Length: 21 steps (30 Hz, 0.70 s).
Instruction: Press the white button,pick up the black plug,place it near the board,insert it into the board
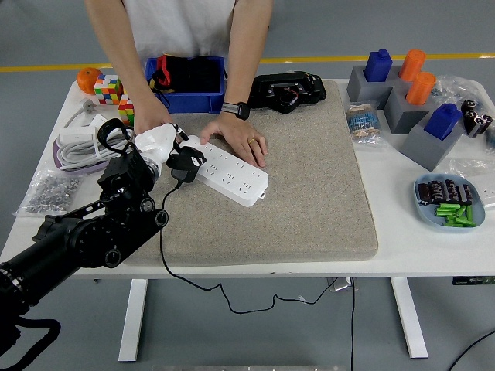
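A white power strip (230, 171) lies at an angle on the beige mat (309, 185). My left hand (164, 147), white-fingered on a black arm, is shut on the black plug (186, 164), which sits at the strip's left end, touching it. The plug's black cable (164, 232) hangs down over the table's front edge. A person's hand (241, 137) rests on the strip's far edge, and the other hand (145, 117) is behind my fingers. The white button is hidden. My right arm is out of view.
A blue bin (187, 82) and a black device (285, 90) stand at the back. Coiled white cable (81, 143) and a bag of screws (48, 192) lie at the left. Grey holders with blue and orange blocks (406, 97) and a blue dish (448, 201) sit at the right.
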### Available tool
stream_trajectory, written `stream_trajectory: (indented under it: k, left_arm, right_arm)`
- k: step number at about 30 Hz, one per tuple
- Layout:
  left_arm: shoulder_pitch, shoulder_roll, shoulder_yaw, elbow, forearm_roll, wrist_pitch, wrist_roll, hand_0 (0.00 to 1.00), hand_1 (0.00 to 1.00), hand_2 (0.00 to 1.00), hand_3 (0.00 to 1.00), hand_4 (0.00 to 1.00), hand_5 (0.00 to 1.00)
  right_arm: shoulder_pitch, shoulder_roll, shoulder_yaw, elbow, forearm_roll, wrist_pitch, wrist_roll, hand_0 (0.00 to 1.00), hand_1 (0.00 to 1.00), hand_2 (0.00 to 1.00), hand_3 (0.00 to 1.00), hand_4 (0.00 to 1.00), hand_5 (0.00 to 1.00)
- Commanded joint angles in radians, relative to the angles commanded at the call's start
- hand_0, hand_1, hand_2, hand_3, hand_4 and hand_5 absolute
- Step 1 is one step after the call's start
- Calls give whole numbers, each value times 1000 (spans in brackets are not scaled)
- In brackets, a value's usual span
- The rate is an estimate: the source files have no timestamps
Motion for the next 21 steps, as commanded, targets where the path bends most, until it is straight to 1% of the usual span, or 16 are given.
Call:
stream_trajectory:
  k: [1, 2, 5, 7, 8, 9, 11, 12, 13, 14, 17, 19, 20, 21]
  left_arm:
    - [1, 0, -3, -4, 0, 3, -4, 671, 805, 735, 794, 850, 470]
    - [2, 1, -5, -10, 0, 5, -7, 888, 958, 947, 936, 888, 620]
    - [5, 2, -10, -21, 2, 13, -14, 888, 958, 947, 936, 888, 620]
    - [13, 7, -18, -41, 2, 21, -20, 888, 958, 947, 936, 888, 620]
    - [25, 17, -23, -65, 10, 32, -32, 906, 971, 964, 957, 885, 647]
    - [34, 24, -24, -85, 15, 40, -41, 906, 971, 964, 957, 885, 647]
    - [57, 48, -17, -133, 25, 54, -71, 906, 971, 964, 957, 885, 647]
    - [62, 53, -15, -143, 27, 56, -77, 906, 971, 964, 957, 885, 647]
    - [78, 71, -5, -169, 35, 60, -91, 906, 971, 964, 957, 885, 647]
    - [91, 84, 3, -187, 36, 61, -99, 919, 957, 929, 888, 834, 536]
    - [126, 122, 22, -239, 33, 61, -113, 919, 957, 929, 888, 834, 536]
    - [140, 141, 35, -261, 30, 58, -115, 919, 957, 929, 888, 834, 536]
    - [146, 149, 42, -271, 27, 58, -117, 916, 951, 886, 827, 833, 528]
    - [150, 156, 49, -276, 27, 56, -116, 916, 951, 886, 827, 833, 528]
  right_arm:
    - [0, 0, 0, 0, 0, 0, 0, 684, 609, 600, 562, 622, 194]
    - [-1, 1, 1, 0, 0, 0, 0, 684, 609, 601, 561, 622, 194]
    - [-2, 1, 2, -1, 0, 0, 0, 684, 609, 601, 561, 622, 194]
    - [-2, 1, 2, 0, -1, 0, 0, 684, 609, 601, 561, 622, 194]
    - [-1, 1, 3, 0, -1, 0, 0, 685, 609, 600, 561, 622, 194]
    - [-1, 1, 4, 0, -1, 0, 0, 685, 609, 600, 561, 622, 194]
    - [-1, 1, 3, 0, -1, 0, 0, 685, 609, 600, 561, 622, 194]
    - [-1, 1, 3, 0, -1, 1, 0, 685, 609, 600, 561, 622, 194]
    - [-2, 2, 5, 0, -1, 0, 1, 685, 609, 600, 561, 622, 194]
    - [-2, 3, 6, 0, -2, 0, 1, 685, 609, 600, 561, 622, 194]
    - [-3, 3, 7, 0, -2, 0, 1, 685, 609, 600, 561, 622, 194]
    - [-4, 2, 8, 0, -2, -1, 1, 685, 609, 600, 561, 622, 194]
    - [-4, 2, 8, 0, -2, -1, 2, 684, 609, 600, 561, 622, 193]
    - [-5, 2, 8, 0, -2, -1, 2, 684, 609, 600, 561, 622, 193]
